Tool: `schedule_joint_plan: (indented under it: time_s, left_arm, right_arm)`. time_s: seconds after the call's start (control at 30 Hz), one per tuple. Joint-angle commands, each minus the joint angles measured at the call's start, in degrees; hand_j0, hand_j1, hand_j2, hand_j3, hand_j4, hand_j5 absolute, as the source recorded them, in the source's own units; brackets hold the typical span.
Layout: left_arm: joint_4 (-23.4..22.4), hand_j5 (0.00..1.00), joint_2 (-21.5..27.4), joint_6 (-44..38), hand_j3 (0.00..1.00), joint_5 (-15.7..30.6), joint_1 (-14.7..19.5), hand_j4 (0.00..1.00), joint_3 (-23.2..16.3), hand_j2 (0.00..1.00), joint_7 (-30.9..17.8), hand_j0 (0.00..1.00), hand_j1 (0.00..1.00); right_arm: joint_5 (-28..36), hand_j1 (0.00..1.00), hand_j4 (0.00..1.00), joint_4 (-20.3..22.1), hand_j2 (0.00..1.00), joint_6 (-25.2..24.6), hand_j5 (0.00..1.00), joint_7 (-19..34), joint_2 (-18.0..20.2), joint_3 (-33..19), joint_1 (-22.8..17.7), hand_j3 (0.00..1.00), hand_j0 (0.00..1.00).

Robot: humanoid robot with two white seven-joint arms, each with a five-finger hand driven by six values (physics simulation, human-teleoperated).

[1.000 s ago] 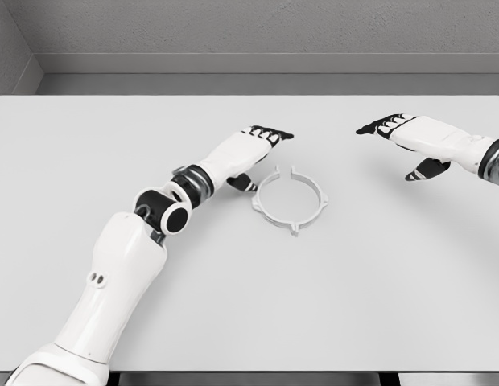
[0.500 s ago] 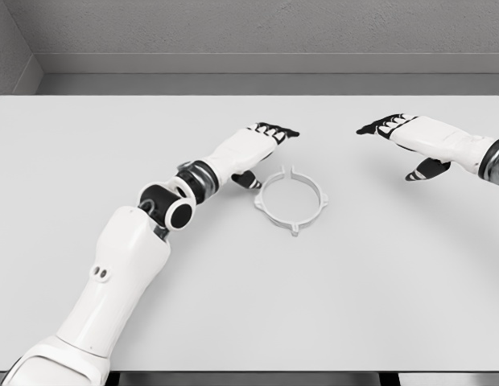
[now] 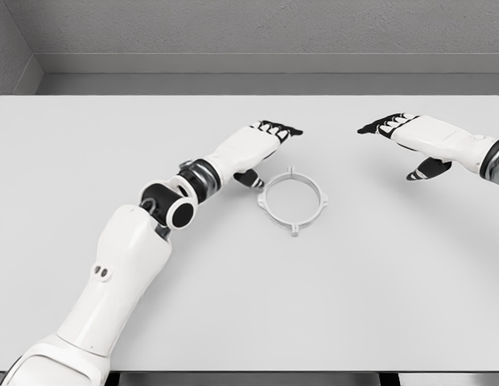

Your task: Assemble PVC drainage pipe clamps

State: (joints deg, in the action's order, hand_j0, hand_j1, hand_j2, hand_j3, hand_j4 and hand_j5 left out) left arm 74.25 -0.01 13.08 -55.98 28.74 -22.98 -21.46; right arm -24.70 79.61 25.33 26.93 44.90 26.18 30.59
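Left hand (image 3: 251, 149) flat, fingers together, thumb apart, holding nothing, w/ clamp ring (image 3: 291, 198) just right of thumb on counter (image 3: 249, 305). Right hand (image 3: 418, 138) relaxed wide, well apart, empty.

Clamp ring (image 3: 290, 200) lying flat on the table (image 3: 378, 289) near its centre, left hand (image 3: 251, 149) just beside it at ten o'clock, right hand (image 3: 418, 138) well apart at two o'clock
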Motion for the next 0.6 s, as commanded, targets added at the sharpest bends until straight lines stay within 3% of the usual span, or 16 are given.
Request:
schedule_joint_plan:
  time_s: [0.0,0.07,0.1,0.13,0.17,0.23,0.3,0.4,0.47,0.57]
  left_arm:
    - [3.17,1.0,0.01,0.11,1.0,0.78,0.0,1.0,4.43,1.0,-0.07,1.0,1.0]
    - [8.71,1.0,0.01,0.64,1.0,2.19,-0.7,1.0,10.14,1.0,-0.07,1.0,1.0]
    - [12.4,1.0,0.27,0.81,1.0,7.1,-1.14,1.0,12.96,1.0,-0.07,1.0,1.0]
    - [15.57,1.0,8.69,1.86,1.0,16.5,-1.49,1.0,13.49,1.0,0.02,1.0,1.0]
    - [15.92,1.0,14.84,7.21,1.0,23.36,-1.67,1.0,13.49,1.0,0.02,1.0,1.0]
    - [15.4,1.0,27.42,21.92,1.0,33.83,-5.97,1.0,16.74,1.0,0.02,1.0,1.0]
    - [12.86,1.0,34.89,21.92,1.0,34.45,-10.28,1.0,22.53,1.0,0.02,1.0,1.0]
    - [0.9,1.0,39.73,21.92,1.0,33.83,-10.72,1.0,25.61,1.0,0.02,1.0,1.0]
    - [-3.32,1.0,40.61,21.92,1.0,33.66,-10.81,1.0,29.57,1.0,-0.07,1.0,1.0]
    - [-4.38,1.0,41.05,21.92,1.0,32.43,-11.16,1.0,29.4,1.0,-0.16,1.0,1.0]
  right_arm:
    - [0.26,1.0,1.0,0.02,1.0,-0.1,1.0,-0.12,0.18,0.01,0.0,1.0,1.0]
    - [0.26,1.0,1.0,0.02,1.0,-0.01,1.0,-0.03,0.18,0.01,0.0,1.0,1.0]
    - [0.26,1.0,1.0,0.02,1.0,-0.01,1.0,-0.03,0.27,0.01,-0.09,1.0,1.0]
    - [0.26,1.0,1.0,0.02,1.0,0.07,1.0,-0.12,0.36,0.01,0.0,1.0,1.0]
    - [0.26,1.0,1.0,0.02,1.0,0.16,1.0,-0.12,0.53,0.01,0.0,1.0,1.0]
    - [0.18,1.0,1.0,0.1,1.0,0.16,1.0,-0.12,1.85,-0.08,0.09,1.0,1.0]
    - [0.18,1.0,1.0,1.68,1.0,0.16,1.0,0.06,4.31,0.01,-0.17,1.0,1.0]
    - [0.18,1.0,1.0,8.54,1.0,0.07,1.0,0.32,9.5,-0.08,-1.41,1.0,1.0]
    - [0.18,1.0,1.0,9.42,1.0,0.07,1.0,0.41,9.68,0.01,-1.41,1.0,1.0]
    - [0.09,1.0,1.0,9.42,1.0,0.07,1.0,0.41,9.68,0.01,-1.23,1.0,1.0]
